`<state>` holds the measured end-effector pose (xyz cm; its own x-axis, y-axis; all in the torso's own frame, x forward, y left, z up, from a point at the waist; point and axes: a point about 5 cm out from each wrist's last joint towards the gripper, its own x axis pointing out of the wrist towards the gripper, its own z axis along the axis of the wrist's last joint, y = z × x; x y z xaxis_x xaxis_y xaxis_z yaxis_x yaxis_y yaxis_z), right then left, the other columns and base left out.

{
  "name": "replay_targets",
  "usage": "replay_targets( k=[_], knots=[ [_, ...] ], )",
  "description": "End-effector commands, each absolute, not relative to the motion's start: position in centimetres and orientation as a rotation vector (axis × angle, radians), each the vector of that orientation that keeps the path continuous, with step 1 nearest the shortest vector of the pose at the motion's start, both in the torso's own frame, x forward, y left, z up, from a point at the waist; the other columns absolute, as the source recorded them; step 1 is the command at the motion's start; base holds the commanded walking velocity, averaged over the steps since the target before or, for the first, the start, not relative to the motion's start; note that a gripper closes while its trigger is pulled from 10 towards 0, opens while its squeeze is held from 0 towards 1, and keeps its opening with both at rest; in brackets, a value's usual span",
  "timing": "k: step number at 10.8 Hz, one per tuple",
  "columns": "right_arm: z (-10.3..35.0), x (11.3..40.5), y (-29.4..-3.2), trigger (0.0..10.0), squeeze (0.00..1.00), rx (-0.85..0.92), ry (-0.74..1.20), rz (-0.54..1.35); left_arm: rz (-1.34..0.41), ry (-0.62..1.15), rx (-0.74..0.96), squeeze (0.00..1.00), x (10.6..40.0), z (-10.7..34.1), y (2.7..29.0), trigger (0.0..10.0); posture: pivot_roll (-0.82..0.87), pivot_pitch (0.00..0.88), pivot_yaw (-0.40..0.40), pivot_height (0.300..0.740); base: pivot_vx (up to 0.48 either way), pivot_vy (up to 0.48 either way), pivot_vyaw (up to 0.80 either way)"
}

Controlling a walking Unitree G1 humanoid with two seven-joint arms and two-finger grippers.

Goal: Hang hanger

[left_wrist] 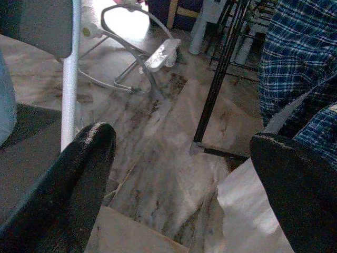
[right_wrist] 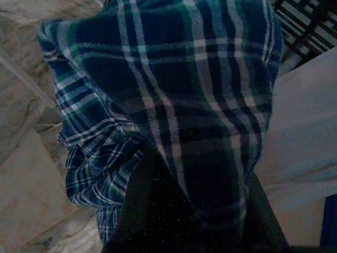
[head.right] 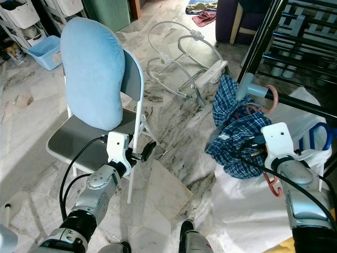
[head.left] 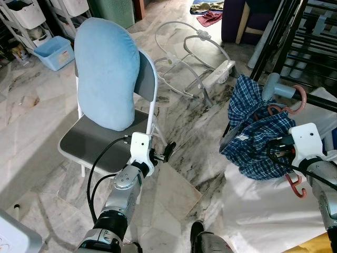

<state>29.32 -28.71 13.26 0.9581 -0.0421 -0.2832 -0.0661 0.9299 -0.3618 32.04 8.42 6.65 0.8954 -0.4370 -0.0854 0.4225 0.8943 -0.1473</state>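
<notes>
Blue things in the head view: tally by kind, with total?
Light-blue cushion: 1
Light-blue bin: 1
Blue plaid shirt: 1
Blue-grey rack joint: 1
Blue frame at right edge: 1
Total: at least 5

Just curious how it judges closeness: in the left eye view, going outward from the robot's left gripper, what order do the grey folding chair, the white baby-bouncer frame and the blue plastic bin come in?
From the left gripper:
1. Grey folding chair, right beside it.
2. White baby-bouncer frame, farther ahead on the floor.
3. Blue plastic bin, far off to the left.

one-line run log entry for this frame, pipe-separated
task: hang hanger | right gripper: shut on plaid shirt with pink hanger | left gripper: open, idle by folding chair | drying rack: ahead right, nothing hung yet
</notes>
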Motion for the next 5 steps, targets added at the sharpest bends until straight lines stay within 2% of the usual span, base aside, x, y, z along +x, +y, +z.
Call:
replay_targets(
  k=[1, 3, 5],
  knots=[
    [12.2, 28.8, -28.7, 0.0, 0.00, -0.371, 0.310, -0.007, -0.445, 0.140, -0.126, 0.00, 32.0, 6.3, 8.4, 10.0, -0.15, 0.173, 0.060, 0.740, 0.000, 0.000, 0.00],
    [14.0, 29.3, -28.1, 0.0, 0.00, -0.365, 0.135, -0.047, -0.437, 0.135, -0.155, 0.00, 32.0, 6.4, 8.3, 10.0, -0.15, 0.173, 0.060, 0.740, 0.000, 0.000, 0.00],
    [15.1, 28.5, -27.1, 0.0, 0.00, -0.321, -0.056, -0.181, -0.430, 0.133, -0.154, 0.00, 32.1, 6.5, 8.2, 10.0, -0.16, 0.172, 0.057, 0.740, 0.000, 0.000, 0.00]
  ],
)
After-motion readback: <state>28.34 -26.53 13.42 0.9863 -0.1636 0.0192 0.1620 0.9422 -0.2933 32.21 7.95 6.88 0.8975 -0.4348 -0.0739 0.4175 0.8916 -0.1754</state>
